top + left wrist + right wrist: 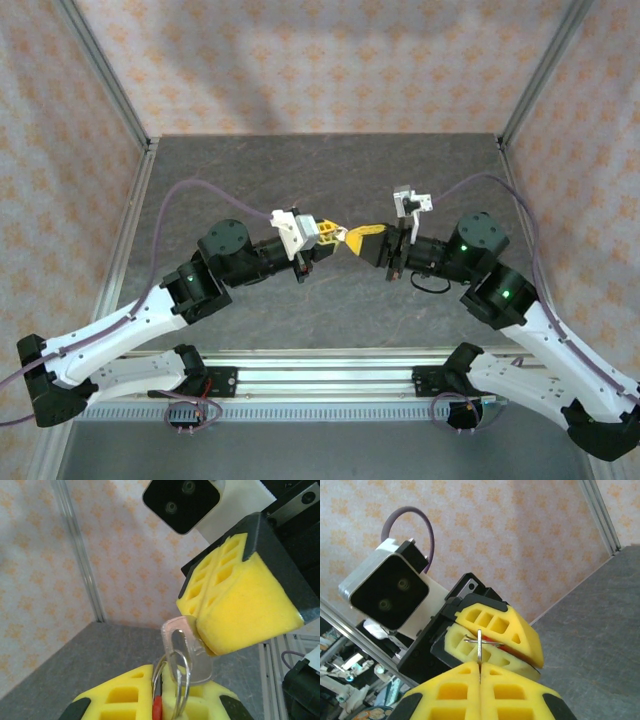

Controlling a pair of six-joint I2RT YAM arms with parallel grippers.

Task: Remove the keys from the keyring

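Left hand (333, 233) pinching the keyring (158, 708), right hand (362, 238) pinching the key (199, 669): slide the key round the coil rather than pulling straight apart.

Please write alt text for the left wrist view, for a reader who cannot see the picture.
A small silver key is pinched between the right arm's yellow fingers. A thin wire ring passes through it, and the left arm's yellow fingers hold the ring at the bottom edge, beside a red piece. Behind are a grey table and patterned walls.
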